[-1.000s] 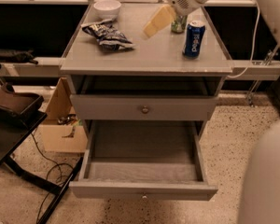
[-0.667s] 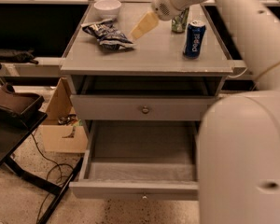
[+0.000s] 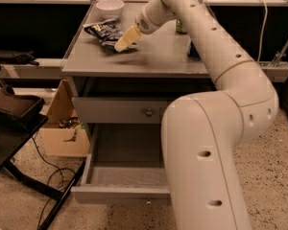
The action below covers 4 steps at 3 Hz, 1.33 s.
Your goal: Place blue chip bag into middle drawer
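Against the part-hidden blue chip bag (image 3: 102, 29), gripper (image 3: 122, 43)

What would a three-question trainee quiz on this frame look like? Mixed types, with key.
1. Fill in: the middle drawer stands ____ (open or shut).
2. True or false: the blue chip bag is already inside that drawer.
3. Where is the gripper? A) inside the drawer B) over the cabinet top, at the bag's edge C) off to the side, away from the cabinet.

Key: 1 open. 2 false; the bag lies on the cabinet top. 3 B.
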Each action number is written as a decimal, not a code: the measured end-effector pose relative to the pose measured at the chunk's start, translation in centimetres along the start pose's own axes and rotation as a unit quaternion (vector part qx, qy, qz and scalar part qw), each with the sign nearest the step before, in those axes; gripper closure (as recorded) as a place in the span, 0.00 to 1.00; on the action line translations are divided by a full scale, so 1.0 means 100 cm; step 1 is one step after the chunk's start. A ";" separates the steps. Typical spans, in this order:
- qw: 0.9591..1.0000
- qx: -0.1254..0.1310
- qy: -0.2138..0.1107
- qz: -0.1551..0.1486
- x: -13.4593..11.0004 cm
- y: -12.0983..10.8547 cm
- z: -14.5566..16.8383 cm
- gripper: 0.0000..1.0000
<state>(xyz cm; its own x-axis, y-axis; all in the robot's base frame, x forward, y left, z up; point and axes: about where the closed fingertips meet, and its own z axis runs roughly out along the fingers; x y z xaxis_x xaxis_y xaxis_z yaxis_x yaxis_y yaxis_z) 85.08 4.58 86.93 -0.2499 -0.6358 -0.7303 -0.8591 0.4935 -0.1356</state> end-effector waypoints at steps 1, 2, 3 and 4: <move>0.999 -0.033 -0.032 0.016 -0.025 0.022 0.043 0.22; 0.996 -0.062 -0.070 0.010 -0.055 0.045 0.057 0.45; 0.995 -0.064 -0.071 0.010 -0.056 0.046 0.058 0.69; 0.995 -0.064 -0.071 0.010 -0.056 0.046 0.058 0.92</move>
<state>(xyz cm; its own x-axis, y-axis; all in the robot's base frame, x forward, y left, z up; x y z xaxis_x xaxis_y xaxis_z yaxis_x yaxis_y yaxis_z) 85.14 13.88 86.51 -0.2104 -0.5314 -0.8206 -0.9068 0.4198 -0.0393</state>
